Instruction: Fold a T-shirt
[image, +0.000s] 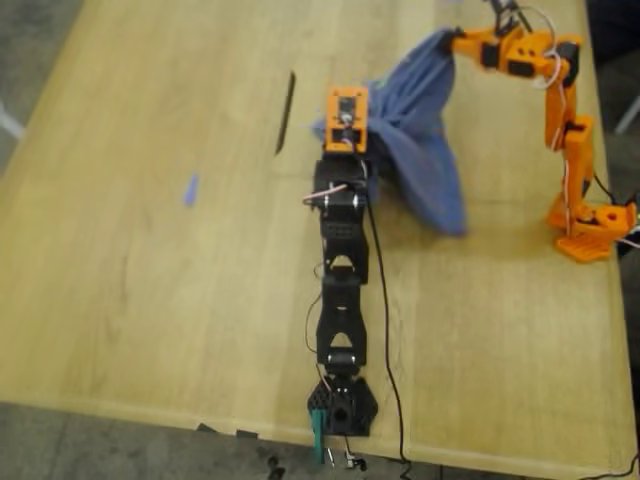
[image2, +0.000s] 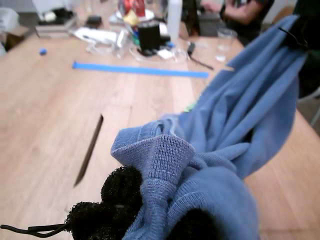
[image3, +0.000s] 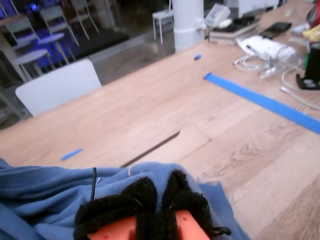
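Spanning the exterior view, a pale wooden table (image: 150, 300) with fine straight grain is seen. The T-shirt (image: 420, 150), soft slate-blue knit, is held off the wood between two arms and drapes in long folds. Its lower end is hanging down in a narrowing flap toward the exterior view's right. No print can be made out on it.

A black arm (image: 340, 290) of blocky jointed segments is stretched up the middle of the exterior view from the near edge. An orange arm (image: 570, 150) is bent over from its base at the exterior view's right.

My first gripper (image2: 157, 210), on the black arm, is pinched on a bunched ribbed hem of the T-shirt, the cloth being squeezed between fuzzy black foam pads (image2: 120, 190). My second gripper (image3: 155, 192), on the orange arm, is pressed together on a raised corner of the T-shirt, its shaggy black pads touching.

A thin dark slit (image: 286, 112) is cut into the wood beside the black arm's head, and a small blue tape scrap (image: 190, 188) lies well apart from it. A long flat blue tape strip (image2: 140, 70) is laid across the far table.
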